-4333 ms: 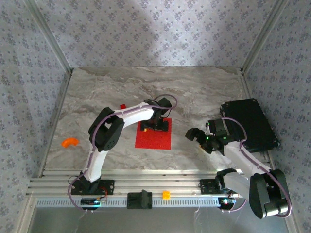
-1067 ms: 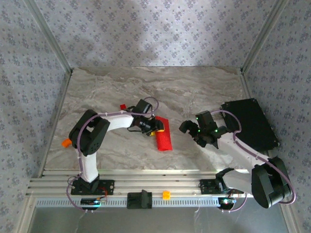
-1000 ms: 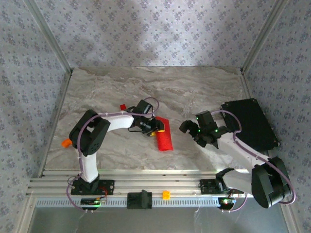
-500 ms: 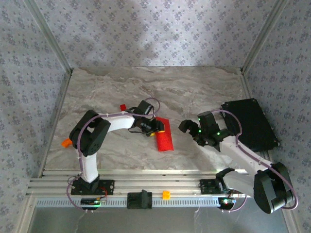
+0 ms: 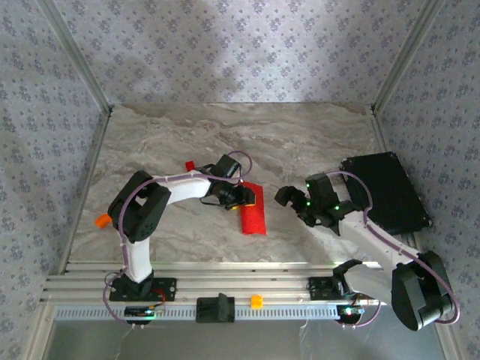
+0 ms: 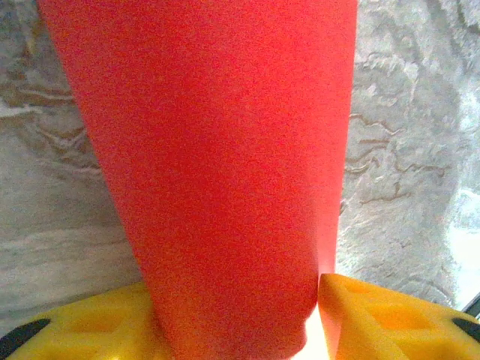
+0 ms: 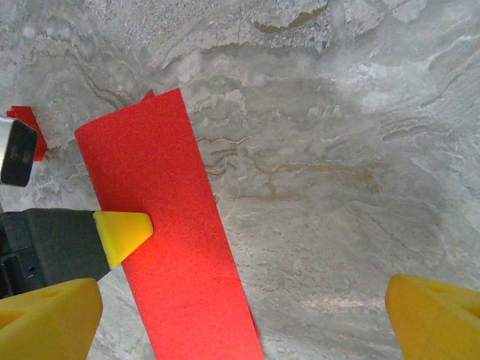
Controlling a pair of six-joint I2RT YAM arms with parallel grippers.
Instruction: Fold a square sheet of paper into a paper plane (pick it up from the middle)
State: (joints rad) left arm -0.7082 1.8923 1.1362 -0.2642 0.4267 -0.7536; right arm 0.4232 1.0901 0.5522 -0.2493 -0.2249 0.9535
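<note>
On the veined marble counter [image 5: 150, 150], your left pincer [image 5: 241, 197] straddles the matte red paper strip [image 5: 253, 216]; I cannot tell whether it grips. Your right pincer [image 7: 240, 319] gapes wide.

Top camera: high, behind the arm bases [image 5: 139, 289], looking down and forward over the whole marble table [image 5: 150, 135]. Left wrist: right up against the square sheet of paper [image 6: 217, 172]. Right wrist: farther back, looking down; same sheet, same marble.
</note>
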